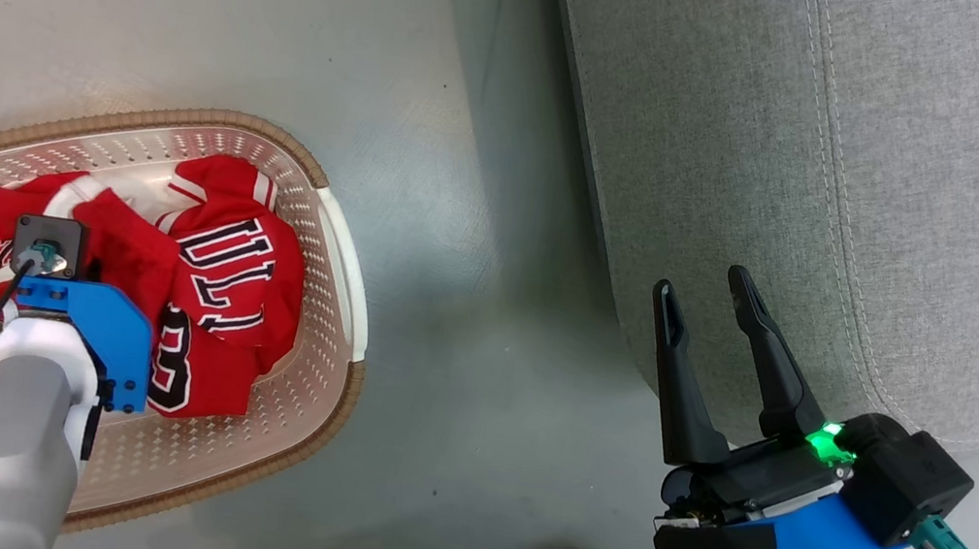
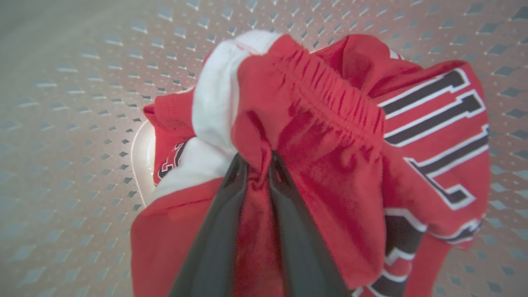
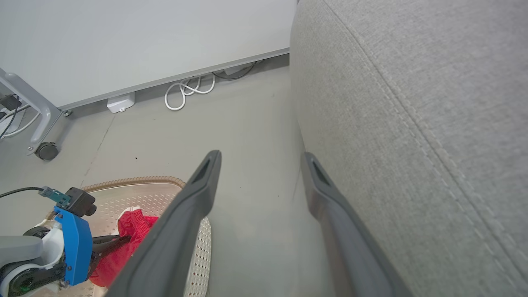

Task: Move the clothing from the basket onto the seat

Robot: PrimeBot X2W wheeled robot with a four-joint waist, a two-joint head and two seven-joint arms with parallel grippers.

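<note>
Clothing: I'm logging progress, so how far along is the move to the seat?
Done: nothing yet; the clothing lies in the basket. In hand: the left gripper pinches a fold of red fabric. Left: carrying both garments to the seat. The right gripper hangs open beside it.

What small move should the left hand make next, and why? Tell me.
Probably lift straight up. The left hand pinches a fold of the red garment, which lies in the basket; rising should clear the rim before any swing toward the seat.
</note>
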